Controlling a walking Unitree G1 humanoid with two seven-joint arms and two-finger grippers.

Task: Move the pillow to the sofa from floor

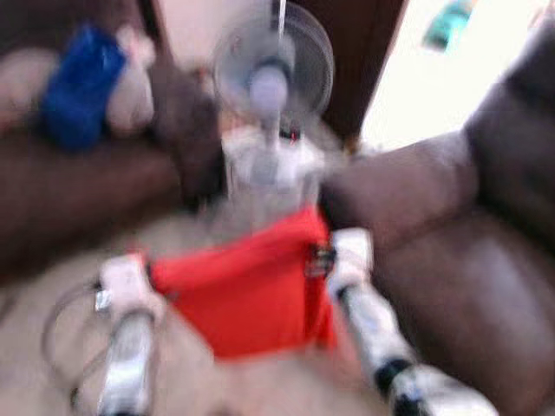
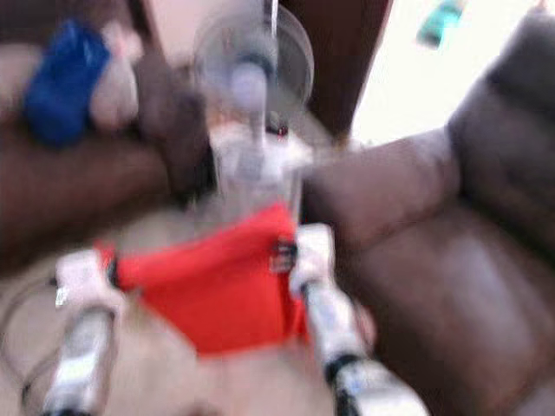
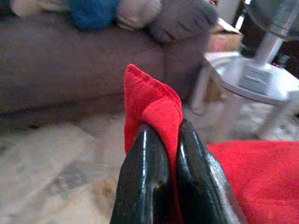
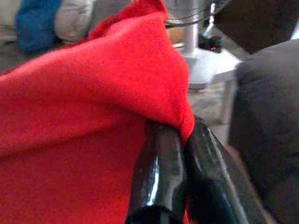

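A pale tiled floor (image 1: 52, 295) lies between two brown sofas (image 1: 468, 260), with a fan (image 1: 273, 78) standing behind. The red pillow (image 1: 247, 290) hangs above the floor, left gripper (image 3: 163, 140) and right gripper (image 4: 180, 135) each pinching a corner.

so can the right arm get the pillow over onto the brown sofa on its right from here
Probably yes. The right gripper is shut on a corner of the red pillow, the left gripper pinches another, and the pillow hangs between them. The brown sofa sits right beside the right arm.
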